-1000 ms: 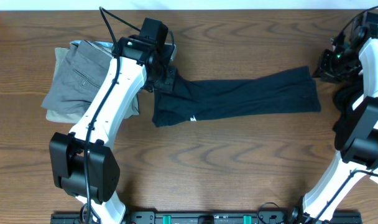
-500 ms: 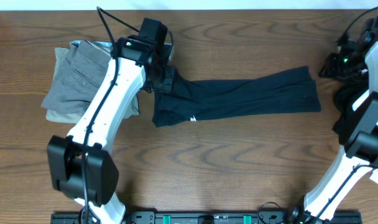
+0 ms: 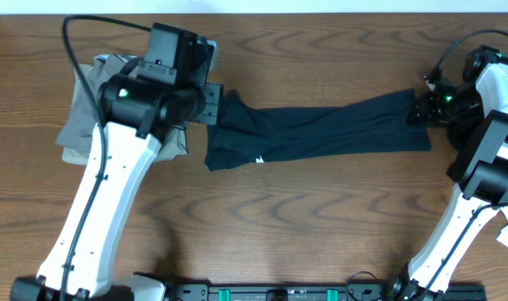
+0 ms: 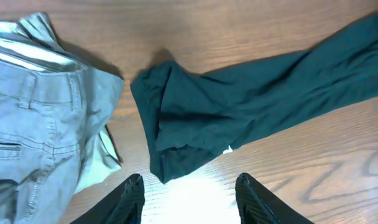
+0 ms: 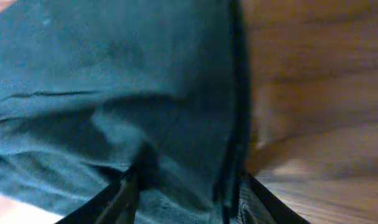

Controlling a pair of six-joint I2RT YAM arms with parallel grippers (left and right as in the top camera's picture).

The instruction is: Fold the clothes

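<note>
Black T-shirt (image 3: 321, 134) lies stretched across mid-frame on the counter (image 3: 304, 226). The left pincer (image 4: 189, 190) has let go and lifted, jaws apart and empty. The right pincer (image 5: 184, 193) has returned to the right hem, jaws spread over cloth, probably for a fresh grasp.

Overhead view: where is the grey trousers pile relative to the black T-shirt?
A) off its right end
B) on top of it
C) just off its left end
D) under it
C: the grey trousers lie folded beside the left end of the stretched-out black T-shirt, with bare table between them in the left wrist view.
</note>
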